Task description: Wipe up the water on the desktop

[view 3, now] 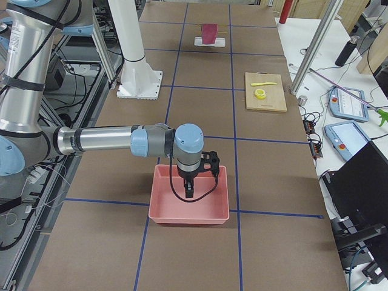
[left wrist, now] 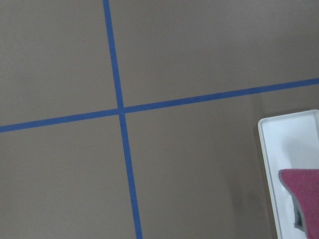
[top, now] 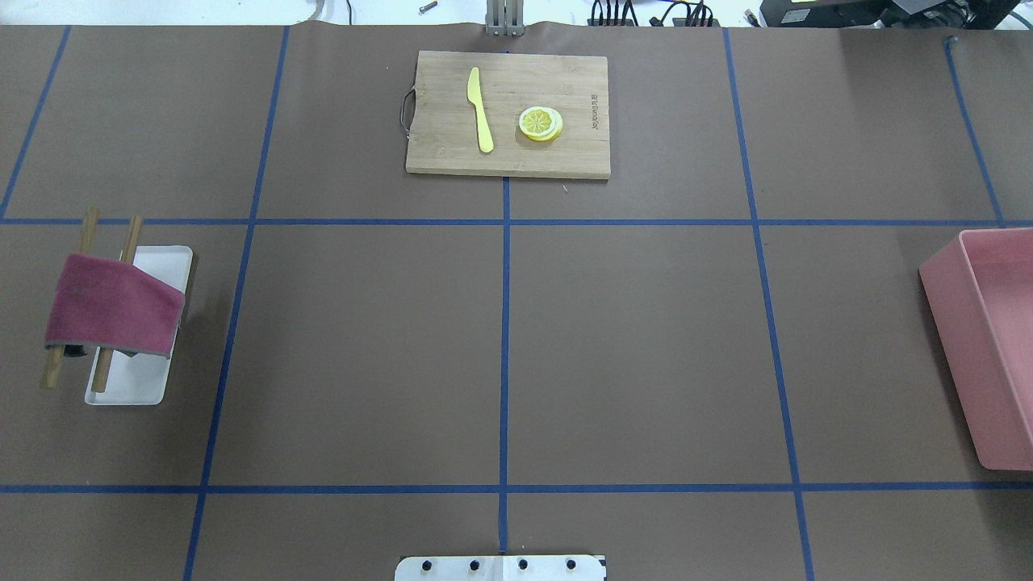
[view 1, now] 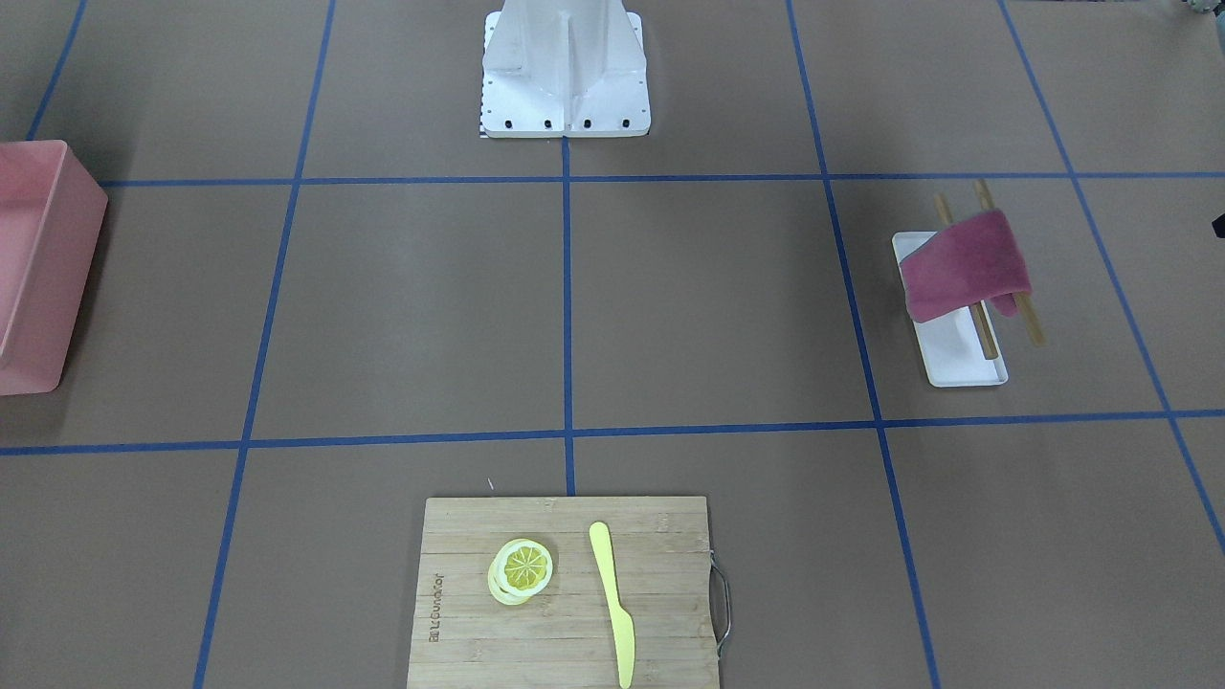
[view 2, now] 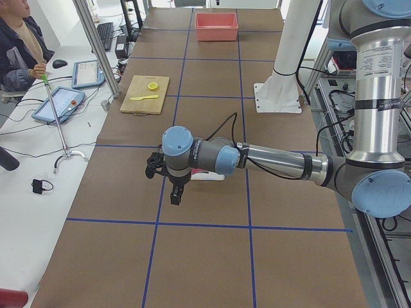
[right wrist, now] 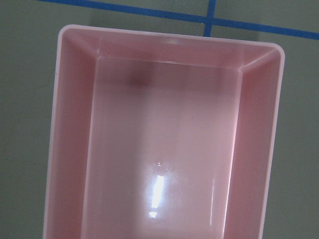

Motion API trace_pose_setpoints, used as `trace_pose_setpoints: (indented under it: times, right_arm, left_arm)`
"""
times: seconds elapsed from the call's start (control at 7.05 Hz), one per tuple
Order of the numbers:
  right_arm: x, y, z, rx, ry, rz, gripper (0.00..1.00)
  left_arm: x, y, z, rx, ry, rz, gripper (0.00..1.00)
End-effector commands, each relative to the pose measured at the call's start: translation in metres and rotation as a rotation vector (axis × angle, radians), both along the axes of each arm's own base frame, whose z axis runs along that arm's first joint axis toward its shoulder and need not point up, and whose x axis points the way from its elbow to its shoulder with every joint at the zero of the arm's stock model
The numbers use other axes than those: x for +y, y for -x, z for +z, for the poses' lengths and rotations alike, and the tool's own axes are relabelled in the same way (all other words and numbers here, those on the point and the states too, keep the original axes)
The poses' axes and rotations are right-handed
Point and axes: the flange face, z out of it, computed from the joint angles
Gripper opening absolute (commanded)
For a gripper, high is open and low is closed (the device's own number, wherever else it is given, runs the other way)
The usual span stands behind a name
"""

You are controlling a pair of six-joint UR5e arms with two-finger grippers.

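Exterior left view: one left hand, black, on the near arm, fingers pointing down above the worktop towards the end on the robot's left; how far it is open cannot be told, and no contact shows. Worktop: one, flat, matte brown, ruled into large rectangles by thin blue tape lines. Exterior right view: one right hand, black, hanging over the open top of one pink bin towards the opposite end; its width likewise cannot be told. Front-facing view: one white robot base, bolted at the middle of the robot-side edge. One narrow white tray, rectangular, towards the robot's left end; two wooden sticks, thin and parallel; one maroon cloth, soft nap, draped over both sticks. One bamboo cutting board, slatted, with one metal handle, at the middle of the operator-side edge; on it one yellow knife, smooth, and round lemon slices, stacked, number unclear. Overhead view: the same count; the cloth hangs partly over the tray, with a grey hem. Left wrist view: one crossing of tape lines, a rounded tray corner, a corner of the cloth. Right wrist view: bin interior, glossy, smooth, with rounded corners.
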Motion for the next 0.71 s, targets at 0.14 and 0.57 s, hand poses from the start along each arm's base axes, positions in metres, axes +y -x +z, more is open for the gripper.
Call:
trace_pose_setpoints:
  times: [0.14, 0.57]
  right_arm:
    - [0.0003, 0.0012, 0.002, 0.001, 0.002, -0.004, 1.0]
    - [0.0011, 0.0013, 0.0026, 0.0, 0.005, -0.004, 1.0]
  left_arm:
    - [-0.0014, -0.0031, 0.0043, 0.001, -0.037, 0.011, 0.98]
    - [-0.0005, -0.0032, 0.0023, 0.004, -0.046, 0.009, 0.98]
